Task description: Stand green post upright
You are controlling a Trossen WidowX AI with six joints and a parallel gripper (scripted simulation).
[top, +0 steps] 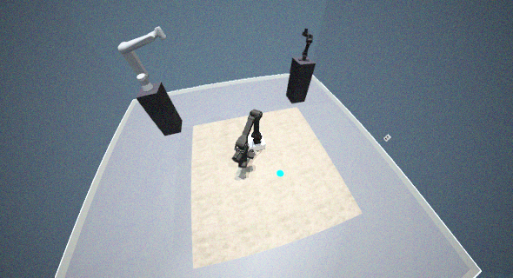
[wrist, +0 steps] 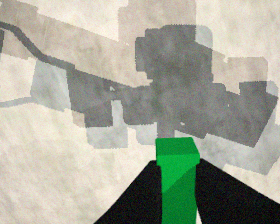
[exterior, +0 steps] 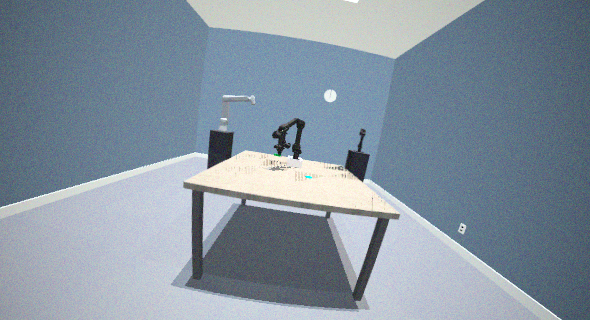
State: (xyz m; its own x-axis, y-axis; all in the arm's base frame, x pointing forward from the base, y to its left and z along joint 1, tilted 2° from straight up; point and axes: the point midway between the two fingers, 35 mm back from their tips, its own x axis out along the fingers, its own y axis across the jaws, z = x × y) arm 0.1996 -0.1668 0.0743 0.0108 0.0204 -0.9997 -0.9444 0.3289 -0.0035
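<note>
The green post is held between the two black fingers of my gripper, which is shut on it. The post looks roughly level in the exterior view and hangs above the table, with the arm's shadow on the table below. One end of the post sticks out past the fingertips in the wrist view. In the top view the post is hidden by the gripper. The cyan circle lies flat on the table, to the right of the gripper in the top and exterior views.
The arm stands on a white base on the pale table. Beyond the table, a white arm and a small dark arm stand on black pedestals.
</note>
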